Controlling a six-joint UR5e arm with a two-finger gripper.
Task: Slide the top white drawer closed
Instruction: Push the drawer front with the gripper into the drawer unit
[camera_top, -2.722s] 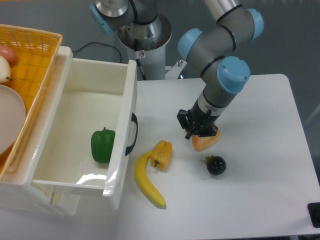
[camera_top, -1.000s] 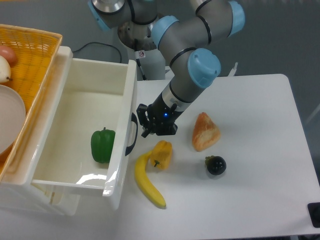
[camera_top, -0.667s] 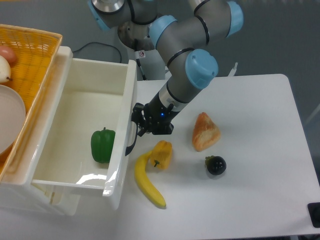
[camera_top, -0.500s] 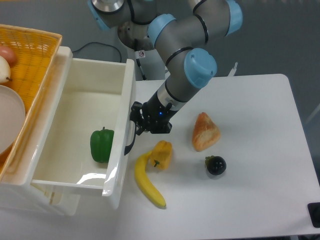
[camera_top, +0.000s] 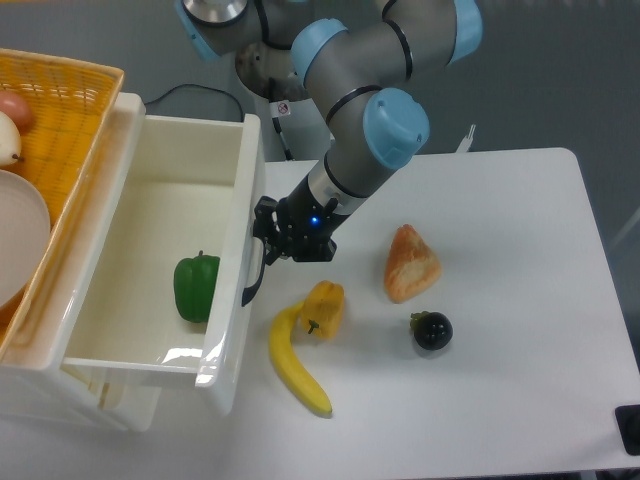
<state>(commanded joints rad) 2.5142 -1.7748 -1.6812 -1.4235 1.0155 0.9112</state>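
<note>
1. At the far left I saw an orange woven basket (camera_top: 70, 95) resting on the small white cabinet.
2. The top white drawer (camera_top: 232, 270), a deep glossy plastic box, stood pulled out beside the basket, with a green bell pepper (camera_top: 196, 288) lying inside it.
3. The black two-finger gripper (camera_top: 268, 240) pressed against the drawer's dark curved handle (camera_top: 253, 278); I could not tell how far its fingers were spread.
4. On the white table (camera_top: 520, 400) lay a yellow banana (camera_top: 293, 366), touching a yellow pepper (camera_top: 323, 308).
5. Further right sat an orange bread wedge (camera_top: 411, 264) and a dark round fruit (camera_top: 432, 330).
</note>
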